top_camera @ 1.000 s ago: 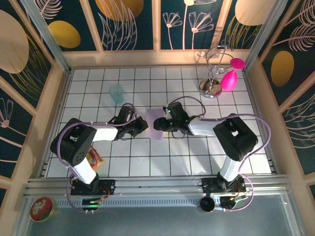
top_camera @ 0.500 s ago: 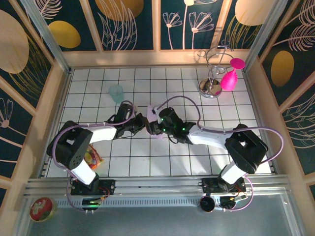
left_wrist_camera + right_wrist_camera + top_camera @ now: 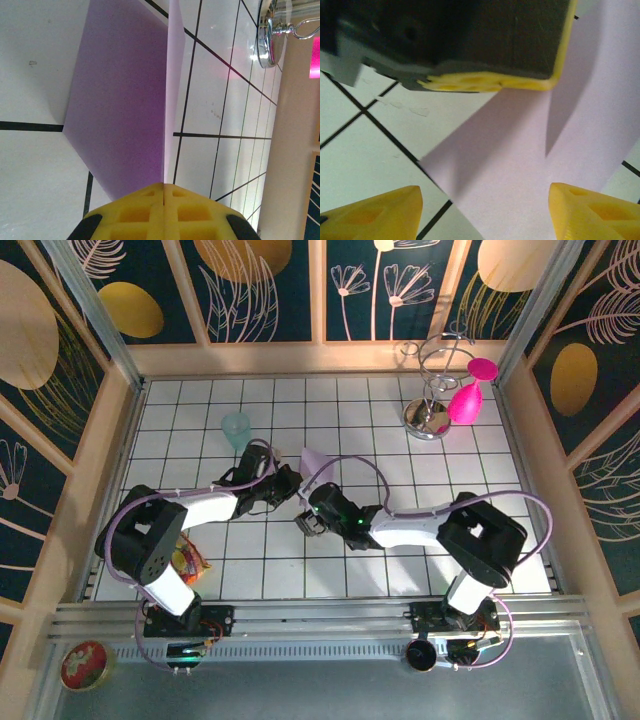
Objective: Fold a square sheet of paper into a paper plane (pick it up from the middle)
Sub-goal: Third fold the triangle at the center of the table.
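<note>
A robot lab cell dressed as a set: a left arm and right arm bolted to an aluminium rail at 6 o'clock. Floral printed panels box in the white gridded surface on 3 sides.

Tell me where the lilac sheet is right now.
In the top view the square sheet of paper is mid-table, right of the teal cup, pinched in the shut left gripper, with the open right gripper close by.

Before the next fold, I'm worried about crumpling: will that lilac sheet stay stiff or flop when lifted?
Probably floppy: the lilac sheet bends along a line running from where the left gripper pinches it. Likely very light, and thin enough to crease easily.
</note>
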Controlling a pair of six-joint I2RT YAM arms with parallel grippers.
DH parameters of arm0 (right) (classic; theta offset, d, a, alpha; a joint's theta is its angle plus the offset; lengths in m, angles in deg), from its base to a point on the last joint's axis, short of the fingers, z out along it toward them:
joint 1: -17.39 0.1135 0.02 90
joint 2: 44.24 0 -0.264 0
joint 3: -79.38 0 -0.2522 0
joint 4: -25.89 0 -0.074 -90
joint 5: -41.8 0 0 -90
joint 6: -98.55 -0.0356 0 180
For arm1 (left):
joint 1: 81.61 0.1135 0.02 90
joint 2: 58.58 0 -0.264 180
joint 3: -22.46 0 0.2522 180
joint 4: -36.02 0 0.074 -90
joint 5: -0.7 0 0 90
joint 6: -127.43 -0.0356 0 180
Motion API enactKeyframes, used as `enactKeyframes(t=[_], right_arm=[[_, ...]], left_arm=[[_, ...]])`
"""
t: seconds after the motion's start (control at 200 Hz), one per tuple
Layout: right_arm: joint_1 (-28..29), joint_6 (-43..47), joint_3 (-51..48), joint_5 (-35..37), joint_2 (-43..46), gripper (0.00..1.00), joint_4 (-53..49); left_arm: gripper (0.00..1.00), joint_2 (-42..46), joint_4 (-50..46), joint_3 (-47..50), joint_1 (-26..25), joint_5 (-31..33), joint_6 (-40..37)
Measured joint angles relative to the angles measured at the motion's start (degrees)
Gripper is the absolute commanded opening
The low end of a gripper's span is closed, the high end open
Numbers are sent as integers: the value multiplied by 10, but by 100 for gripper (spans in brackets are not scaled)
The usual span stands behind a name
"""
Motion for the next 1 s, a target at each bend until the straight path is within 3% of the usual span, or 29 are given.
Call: enactKeyframes(t=[0.24,0.736,1.001], right_arm=[[0,9,-7,54,2,51,23],[0,17,-24,40,21,28,45],[-2,25,-24,7,21,3,49]], left_arm=[[6,0,-8,-1,0,0,0],[10,-1,-12,-7,0,0,0],[27,-1,-15,-7,0,3,0]])
